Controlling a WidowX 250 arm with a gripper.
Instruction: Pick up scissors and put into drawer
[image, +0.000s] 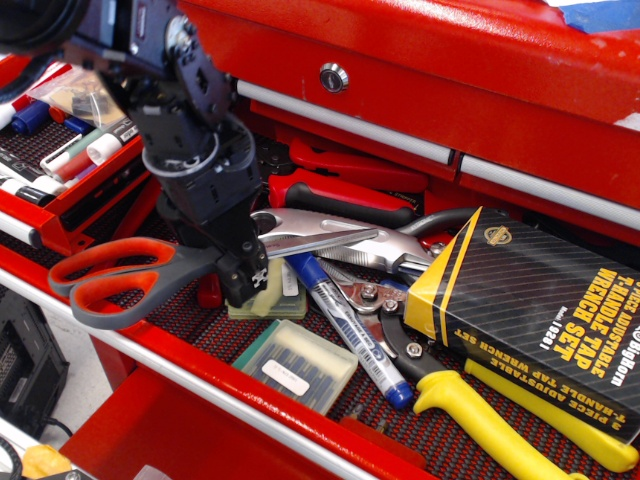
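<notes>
The scissors (150, 272) lay in the open drawer (200, 375), handles to the left near its front edge. The gripper (243, 283) stood over their pivot. A pen (345, 325) lay right of it, a boxed wrench set (545, 315) farther right.

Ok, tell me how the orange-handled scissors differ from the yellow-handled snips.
The scissors have closed orange-and-grey loop handles; the snips have two long, open yellow grips. The scissors' blades are long, plain silver; the snips' head is short, bolted and partly hidden under the black-and-yellow box. The scissors lie at the drawer's left front with the hand at their pivot; the snips lie right, untouched. Both rest in the open drawer.
</notes>
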